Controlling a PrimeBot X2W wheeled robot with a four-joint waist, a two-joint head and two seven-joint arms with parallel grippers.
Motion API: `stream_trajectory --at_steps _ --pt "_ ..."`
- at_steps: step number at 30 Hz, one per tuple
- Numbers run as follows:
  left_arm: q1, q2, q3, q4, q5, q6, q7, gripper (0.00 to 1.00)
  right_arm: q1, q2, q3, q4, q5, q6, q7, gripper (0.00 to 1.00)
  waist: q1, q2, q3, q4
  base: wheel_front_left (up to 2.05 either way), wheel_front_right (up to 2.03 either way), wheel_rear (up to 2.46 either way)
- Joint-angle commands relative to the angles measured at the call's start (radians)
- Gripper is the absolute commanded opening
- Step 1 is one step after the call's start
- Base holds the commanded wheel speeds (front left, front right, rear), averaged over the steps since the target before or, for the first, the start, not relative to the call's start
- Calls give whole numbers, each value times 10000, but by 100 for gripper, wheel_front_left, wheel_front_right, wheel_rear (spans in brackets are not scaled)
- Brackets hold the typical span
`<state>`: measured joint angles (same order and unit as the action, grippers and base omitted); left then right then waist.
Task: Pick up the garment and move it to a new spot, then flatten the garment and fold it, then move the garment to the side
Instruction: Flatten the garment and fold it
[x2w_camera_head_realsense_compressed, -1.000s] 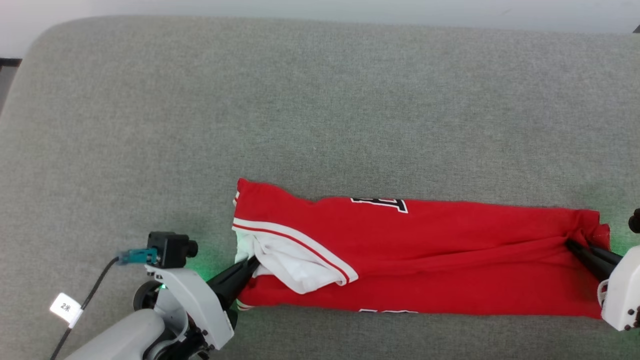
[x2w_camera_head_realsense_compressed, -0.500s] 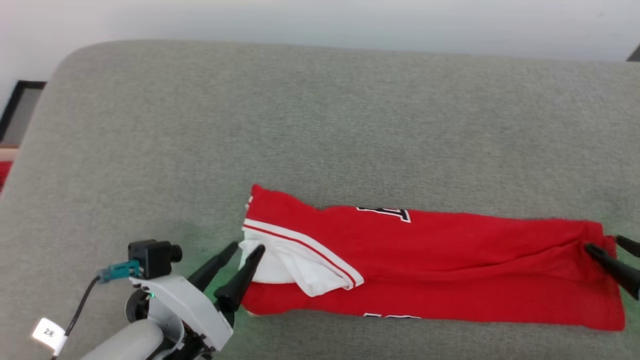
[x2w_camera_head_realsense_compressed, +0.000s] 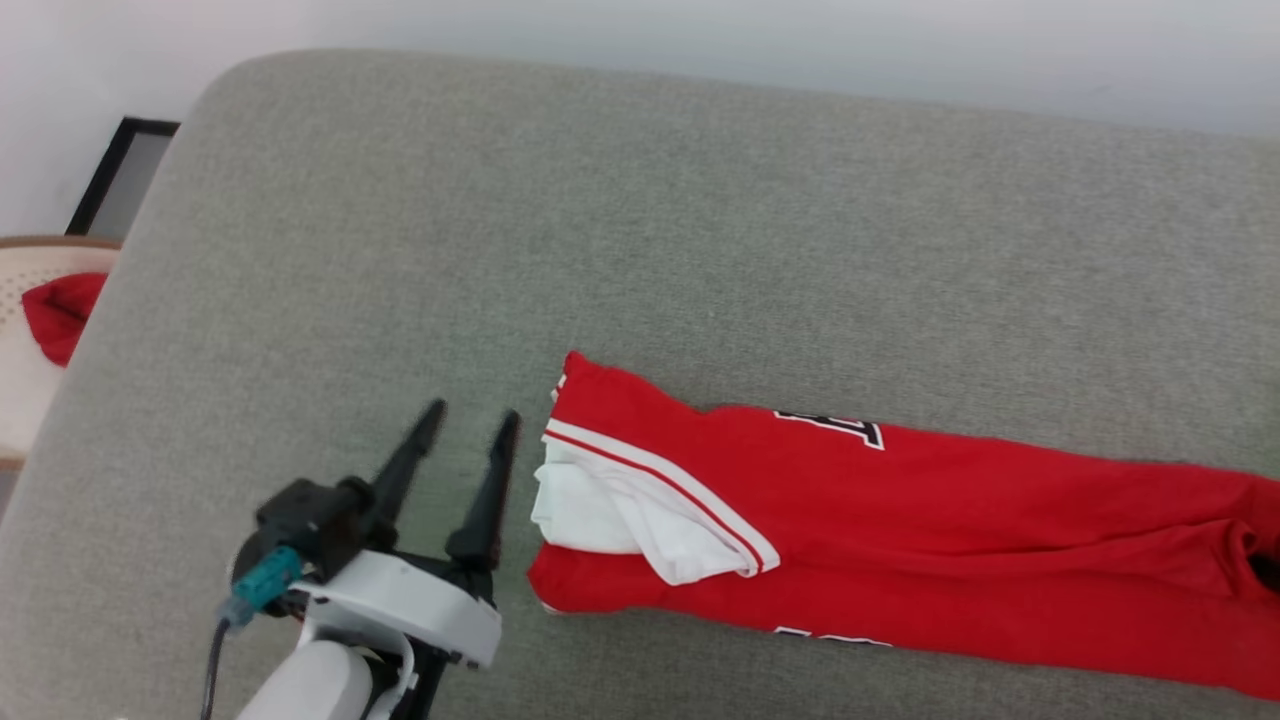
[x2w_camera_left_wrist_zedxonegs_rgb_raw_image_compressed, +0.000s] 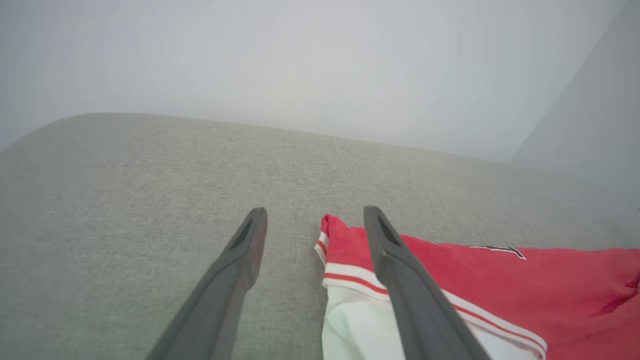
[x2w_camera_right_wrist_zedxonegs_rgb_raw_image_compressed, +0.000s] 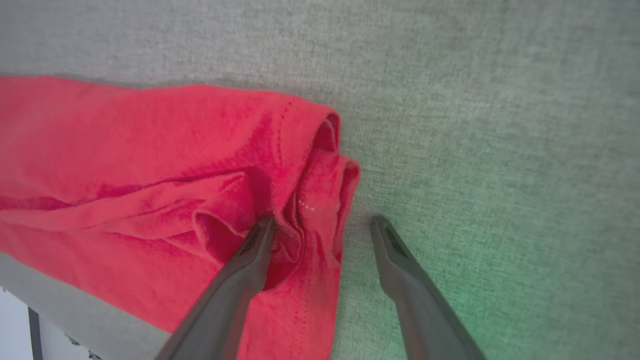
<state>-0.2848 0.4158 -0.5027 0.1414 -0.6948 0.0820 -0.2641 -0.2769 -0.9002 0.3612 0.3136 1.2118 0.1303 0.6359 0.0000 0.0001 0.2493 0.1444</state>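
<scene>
Grey cushion (x2w_camera_head_realsense_compressed: 640, 230) is carrying everything. Nearest, the left gripper (x2w_camera_head_realsense_compressed: 473, 412) is hovering wide open and empty, just beside the shirt (x2w_camera_head_realsense_compressed: 900, 520), which is lying folded in a long red strip running rightward. At its right end the right gripper (x2w_camera_right_wrist_zedxonegs_rgb_raw_image_compressed: 322, 220) is standing spread, gripping nothing, one finger resting among the hem folds. Beyond, a pale wall (x2w_camera_head_realsense_compressed: 700, 40) is rising.

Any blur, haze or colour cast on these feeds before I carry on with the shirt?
Head view: the left gripper looks motion-smeared along its fingers, while the garment is fairly crisp. Left wrist view: soft and washed out, hazy beyond the grey cushion. Right wrist view: sharp weave, but a green cast tints the grey cushion at lower right.
</scene>
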Motion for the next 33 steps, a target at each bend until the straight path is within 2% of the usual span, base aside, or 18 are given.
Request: stream_trajectory --at_steps 1,6,7,11,12,14,17,24,31,33 --pt "318 -413 606 -126 656 -149 7 100 -124 349 97 150 -223 7 420 100 0 -1 125 138 0 0 0" --pt "650 -1249 1683 29 2008 -703 6 100 -456 1022 50 590 -789 8 1211 100 0 -1 205 261 0 0 0" --pt "650 -1249 1683 29 2008 -703 6 100 -456 1022 50 590 -789 8 1211 100 0 -1 205 261 0 0 0" --pt "640 -1828 2322 371 2634 -1223 6 100 -509 1692 102 687 -1295 25 1508 100 0 -1 353 316 0 0 0" --pt "605 -1998 2466 462 2707 -1354 6 100 -449 1822 121 659 -1413 34 1555 47 0 -1 396 325 0 0 0" --pt "538 -2206 2740 559 3029 -1547 5 100 -334 2102 51 610 -1468 34 1552 0 0 -1 473 311 0 0 0" --pt "551 -2481 3189 704 3341 -1752 5 100 -243 2320 -254 571 -1569 37 1338 0 0 -1 529 222 0 0 0" --pt "774 -2734 4041 804 3898 -2026 5 100 -409 2136 -1521 792 -1809 -7 523 0 0 -1 519 -300 0 0 0" --pt "1022 -2778 4566 662 4081 -2115 5 100 -179 1472 -3133 1554 -2127 -15 -420 0 0 -1 502 -904 0 0 0" --pt "1048 -2749 4665 611 4105 -2131 5 100 -150 1085 -3654 1880 -2180 -4 -716 0 0 -1 539 -1036 0 0 0"
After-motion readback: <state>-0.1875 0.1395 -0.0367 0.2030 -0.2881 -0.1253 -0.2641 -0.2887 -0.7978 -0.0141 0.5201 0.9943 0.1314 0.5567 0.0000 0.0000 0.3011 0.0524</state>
